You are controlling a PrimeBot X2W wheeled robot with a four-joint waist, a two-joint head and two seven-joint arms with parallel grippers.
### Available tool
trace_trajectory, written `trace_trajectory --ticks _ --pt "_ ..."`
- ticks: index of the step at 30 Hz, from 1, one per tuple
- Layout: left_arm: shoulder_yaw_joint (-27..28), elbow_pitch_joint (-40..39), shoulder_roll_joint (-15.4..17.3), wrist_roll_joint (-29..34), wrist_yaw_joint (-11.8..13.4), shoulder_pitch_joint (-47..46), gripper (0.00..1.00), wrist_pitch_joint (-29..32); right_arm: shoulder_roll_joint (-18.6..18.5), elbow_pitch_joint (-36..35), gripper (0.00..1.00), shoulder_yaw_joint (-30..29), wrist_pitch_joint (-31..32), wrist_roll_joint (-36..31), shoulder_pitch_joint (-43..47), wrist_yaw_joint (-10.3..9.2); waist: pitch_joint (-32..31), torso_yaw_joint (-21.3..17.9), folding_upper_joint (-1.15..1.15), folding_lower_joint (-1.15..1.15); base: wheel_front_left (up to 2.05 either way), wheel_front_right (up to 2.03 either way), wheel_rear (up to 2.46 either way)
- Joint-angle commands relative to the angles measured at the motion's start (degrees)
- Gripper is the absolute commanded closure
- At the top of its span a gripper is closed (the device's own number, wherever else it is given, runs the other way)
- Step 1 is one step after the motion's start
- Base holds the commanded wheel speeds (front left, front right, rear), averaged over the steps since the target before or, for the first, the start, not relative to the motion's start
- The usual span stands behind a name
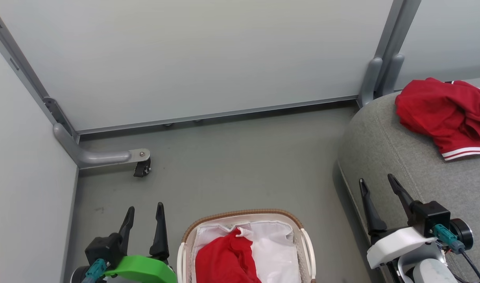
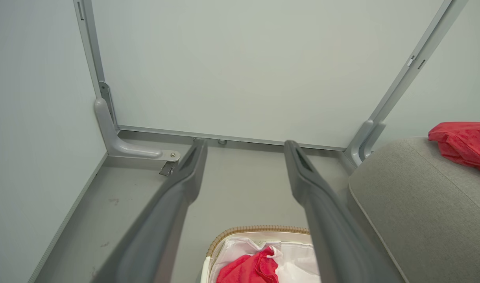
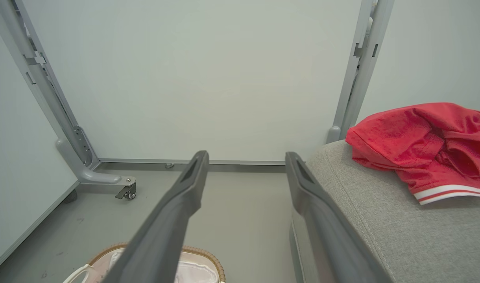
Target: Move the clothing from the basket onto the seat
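Note:
The cream basket (image 1: 305, 239) with a brown woven rim stands on the floor at the bottom centre, holding a red garment (image 1: 224, 259) on its white liner. The basket rim (image 2: 255, 228) and the red garment (image 2: 252, 269) also appear low in the left wrist view. A second red garment with white trim (image 1: 446, 112) lies crumpled on the grey seat (image 1: 385, 157) at the right, also seen as the red garment (image 3: 425, 145) on the seat (image 3: 381, 220). My left gripper (image 1: 144, 210) stands open left of the basket, empty. My right gripper (image 1: 375, 181) stands open over the seat's left edge, empty.
Pale partition panels (image 1: 208, 59) close off the back and left. A grey panel foot with a small black caster (image 1: 141, 169) juts onto the grey floor (image 1: 240, 165) at the left. The seat's rounded corner lies close to the right of the basket.

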Motion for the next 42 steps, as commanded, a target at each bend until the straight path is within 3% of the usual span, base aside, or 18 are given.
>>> trace_trajectory --ticks 1,19,26,37,42 --pt "0.12 0.21 0.10 0.27 -0.07 0.32 0.00 0.03 -0.19 0.07 0.00 -0.05 -0.13 0.62 0.89 -0.08 0.01 -0.02 0.00 0.00 0.00 0.00 0.00" --pt "-0.77 0.84 0.10 0.94 -0.24 -0.34 0.00 0.03 -0.18 -0.07 0.00 0.27 -0.13 0.33 0.66 -0.08 0.34 -0.14 0.00 0.00 0.00 0.00 0.00" --pt "-3.86 2.41 0.09 1.60 -0.87 -2.52 0.00 0.03 -0.18 -0.71 0.00 0.32 -0.13 -0.41 -0.56 -0.08 1.46 -0.79 0.00 0.00 0.00 0.00 0.00" --pt "-13.46 16.14 0.12 1.30 -2.27 -13.38 0.00 0.03 -0.17 -2.83 0.00 2.01 -0.13 -1.53 -5.52 -0.08 10.26 -5.10 0.00 0.00 0.00 0.00 0.00" --pt "-18.22 24.93 0.17 0.96 -1.53 -19.24 0.00 0.08 -0.17 -4.02 0.00 3.56 -0.13 -1.69 -8.56 -0.08 16.80 -8.15 0.00 0.00 0.00 0.00 0.00"
